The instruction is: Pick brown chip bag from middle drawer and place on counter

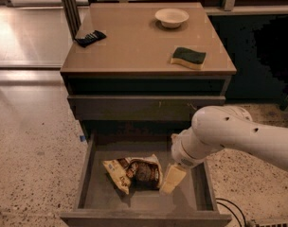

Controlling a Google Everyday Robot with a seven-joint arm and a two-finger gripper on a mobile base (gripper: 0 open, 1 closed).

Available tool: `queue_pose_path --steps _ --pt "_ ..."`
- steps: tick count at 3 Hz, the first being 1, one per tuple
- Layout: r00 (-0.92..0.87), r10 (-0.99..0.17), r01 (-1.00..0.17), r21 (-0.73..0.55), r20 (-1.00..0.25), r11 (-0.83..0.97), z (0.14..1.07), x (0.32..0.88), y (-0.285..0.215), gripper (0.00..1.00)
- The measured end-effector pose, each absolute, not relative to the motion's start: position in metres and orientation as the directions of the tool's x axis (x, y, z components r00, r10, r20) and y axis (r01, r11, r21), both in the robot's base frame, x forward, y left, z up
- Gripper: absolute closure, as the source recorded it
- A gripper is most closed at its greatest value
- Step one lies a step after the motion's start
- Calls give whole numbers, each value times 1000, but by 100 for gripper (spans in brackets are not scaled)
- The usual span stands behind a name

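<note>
Office or lab test space, by look of it. Lone dark cabinet with glossy tan counter (134, 41) stands free on speckled polished floor (35, 141). Metal frame posts (69, 4) behind, pale light on floor there. Kitchen props on top: white bowl (171, 17), green-and-yellow sponge (188, 57). Black cable (229, 206) on floor. White robot arm, gripper (172, 178) low inside open middle drawer (139, 203), just beside brown chip bag (134, 171).
</note>
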State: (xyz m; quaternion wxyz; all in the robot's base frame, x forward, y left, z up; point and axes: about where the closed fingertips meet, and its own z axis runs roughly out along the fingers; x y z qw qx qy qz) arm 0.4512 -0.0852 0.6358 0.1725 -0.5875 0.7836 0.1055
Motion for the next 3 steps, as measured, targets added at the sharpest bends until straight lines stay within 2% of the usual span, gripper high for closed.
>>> queue_pose_path --steps 3 --pt "-308 -857 -946 40 -414 321 584 463 -63 0"
